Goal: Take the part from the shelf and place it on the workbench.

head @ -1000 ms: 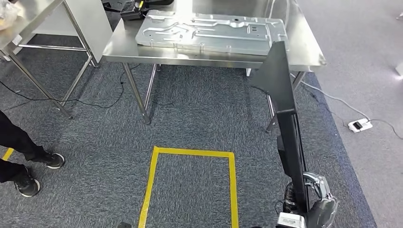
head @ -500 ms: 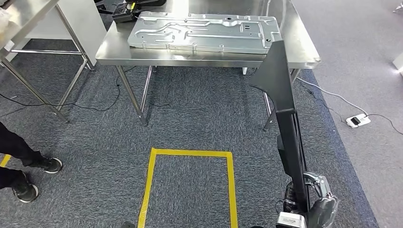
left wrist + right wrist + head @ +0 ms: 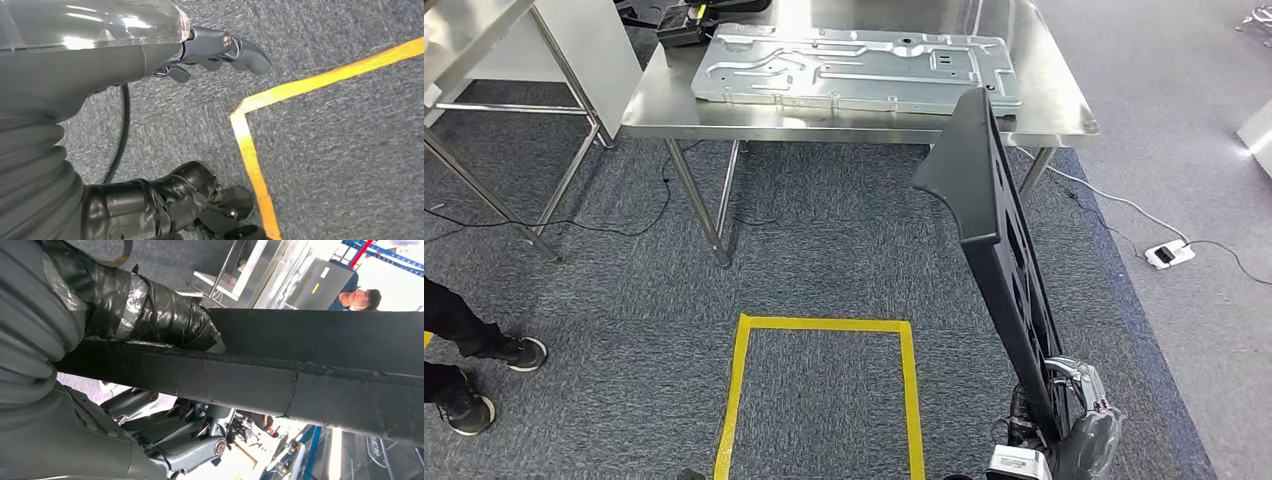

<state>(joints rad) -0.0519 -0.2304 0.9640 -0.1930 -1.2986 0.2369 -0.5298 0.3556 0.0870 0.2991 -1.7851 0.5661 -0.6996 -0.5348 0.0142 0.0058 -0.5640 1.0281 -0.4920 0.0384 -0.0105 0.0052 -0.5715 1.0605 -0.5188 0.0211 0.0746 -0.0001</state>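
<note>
Head view: the right hand (image 3: 1079,420) grips the lower end of a long black part (image 3: 999,230), held upright and tilted toward a steel workbench (image 3: 1064,105) carrying a pressed metal panel (image 3: 854,68). Grey carpet (image 3: 824,240) bears a yellow tape rectangle (image 3: 824,325). Left hand (image 3: 210,50) hangs above the carpet holding nothing, fingers loosely apart.

Metal panel (image 3: 854,68) on workbench (image 3: 1064,110); taped rectangle (image 3: 824,390) on floor before it.
</note>
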